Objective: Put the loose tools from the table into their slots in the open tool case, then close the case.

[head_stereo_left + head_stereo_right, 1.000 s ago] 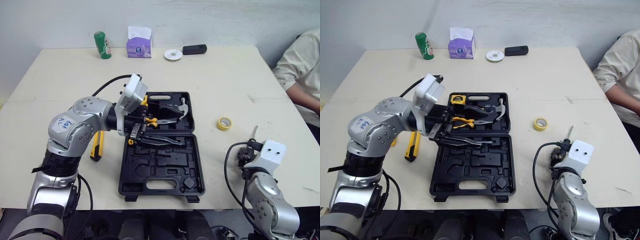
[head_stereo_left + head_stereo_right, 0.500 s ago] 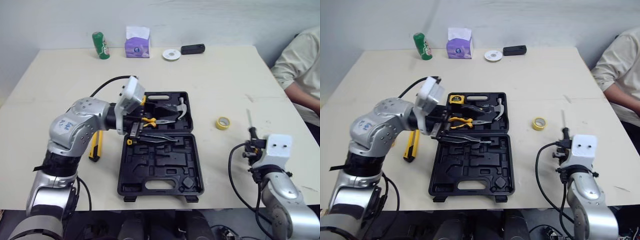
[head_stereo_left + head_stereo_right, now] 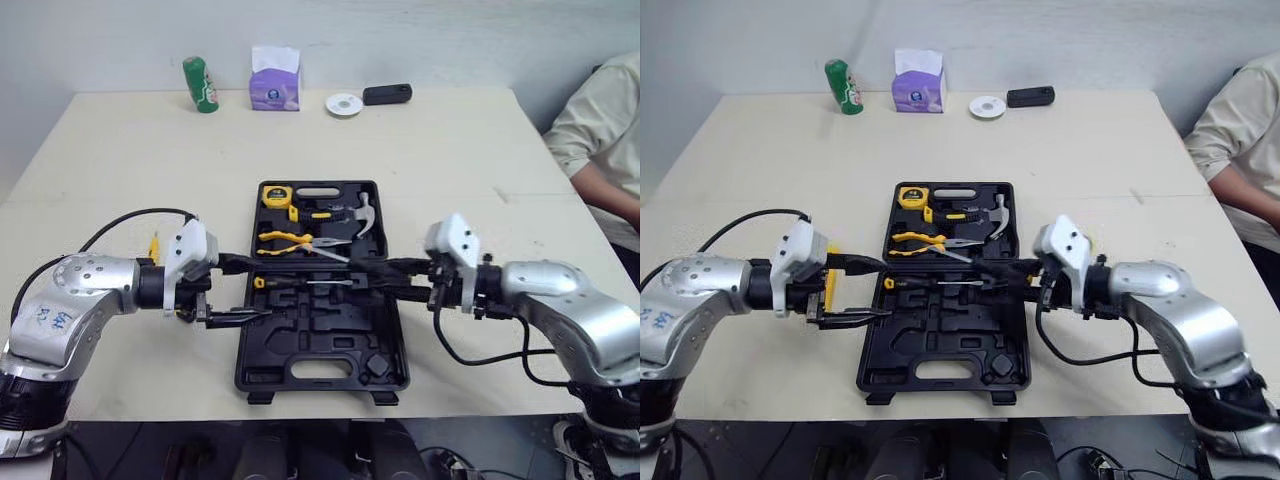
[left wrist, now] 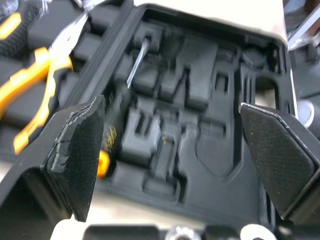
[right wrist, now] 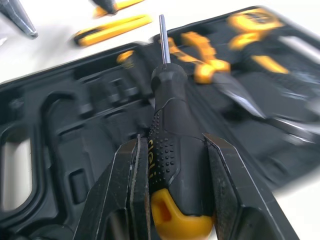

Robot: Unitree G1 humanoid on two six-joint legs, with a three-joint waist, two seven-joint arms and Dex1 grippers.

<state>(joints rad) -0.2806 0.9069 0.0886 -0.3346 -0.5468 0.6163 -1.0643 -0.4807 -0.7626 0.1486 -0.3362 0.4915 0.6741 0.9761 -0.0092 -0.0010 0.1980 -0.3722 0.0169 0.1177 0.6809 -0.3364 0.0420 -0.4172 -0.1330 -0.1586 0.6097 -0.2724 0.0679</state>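
Misalignment could leave the screwdriver [image 5: 167,105], pinched in the right gripper [image 5: 172,144], perched across the case [image 3: 330,345] beside its slot; left gripper [image 4: 170,107] spread.

Office-like room: bare white wall [image 3: 450,40], beige table [image 3: 450,150], seated person [image 3: 600,140].

Raised lettering on the black handle of the screwdriver [image 5: 175,145] reads "eli". The right gripper [image 5: 171,141] covers the start of the word. Print on the green bottle [image 3: 200,85] and the purple tissue box [image 3: 276,88] is illegible.
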